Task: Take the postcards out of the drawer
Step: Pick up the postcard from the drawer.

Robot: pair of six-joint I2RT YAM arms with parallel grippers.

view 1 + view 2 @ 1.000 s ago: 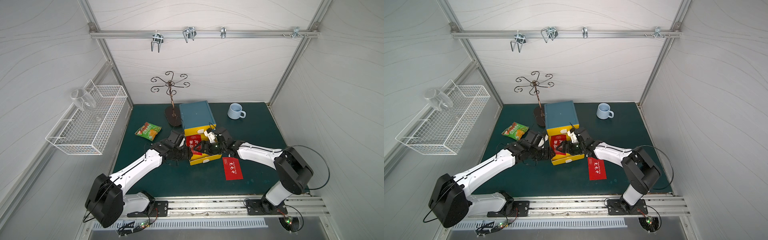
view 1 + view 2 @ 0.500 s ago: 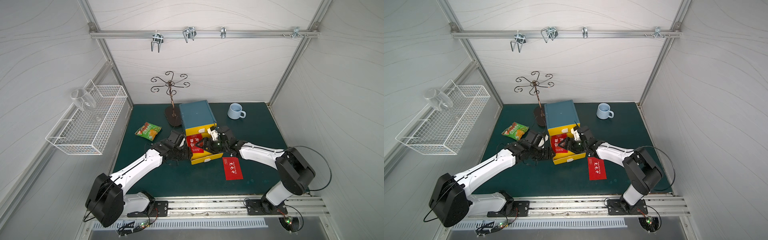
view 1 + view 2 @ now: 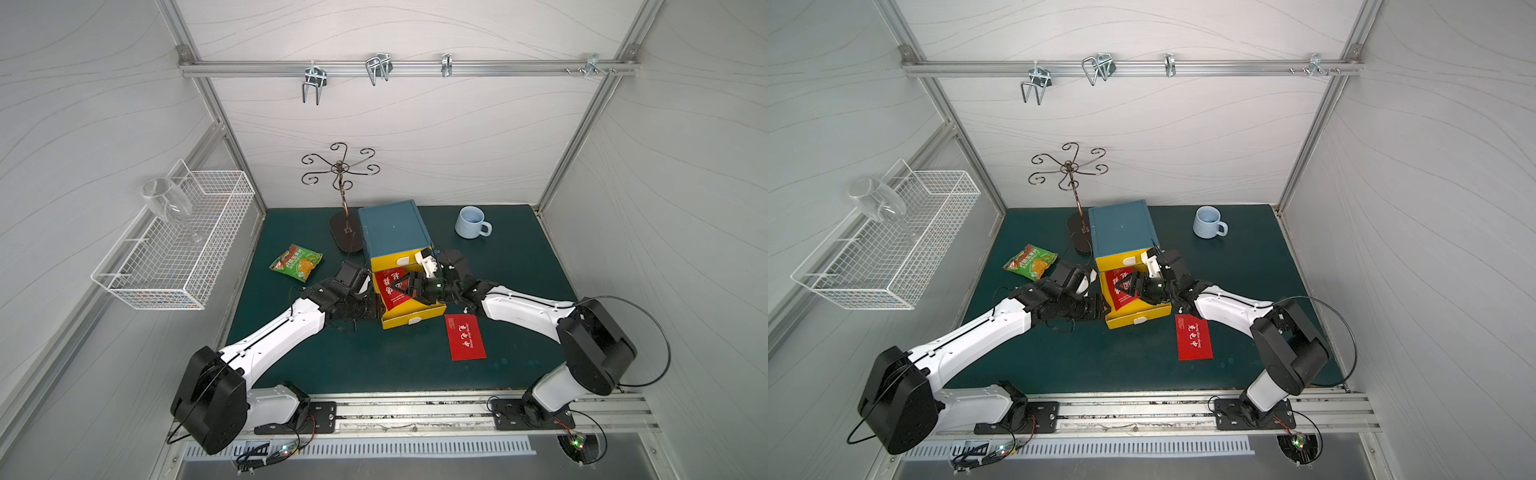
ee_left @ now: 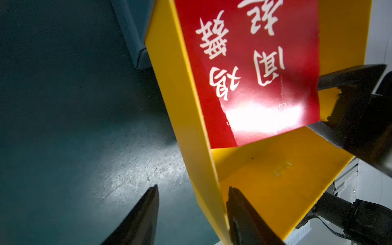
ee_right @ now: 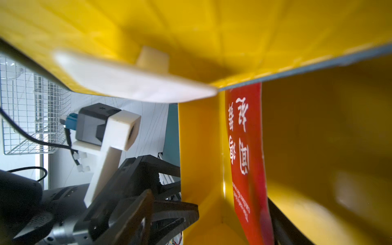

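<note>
The yellow drawer [image 3: 411, 322] [image 3: 1138, 320] stands pulled out of the blue cabinet [image 3: 392, 226]. One red postcard [image 3: 390, 286] [image 4: 254, 63] [image 5: 246, 148] with white characters leans tilted inside it, against the left wall. My right gripper [image 3: 409, 286] [image 5: 212, 212] reaches into the drawer, open, its fingers [image 4: 350, 78] either side of that card's edge without pinching it. My left gripper [image 3: 374, 309] [image 4: 192, 191] is open astride the drawer's left wall [image 4: 186, 106]: the inner finger lies against it, the outer one stands apart. A second red postcard [image 3: 464, 336] [image 3: 1192, 336] lies flat on the mat.
On the mat are a green-orange snack packet [image 3: 296, 266] left of the cabinet, a metal hook stand [image 3: 345, 232] beside it and a pale mug [image 3: 471, 222] at the back right. A wire basket [image 3: 178, 249] holding a glass hangs on the left wall.
My right gripper has slid a little rightward and toward the back inside the drawer, and its jaws have narrowed. The left arm has not moved.
</note>
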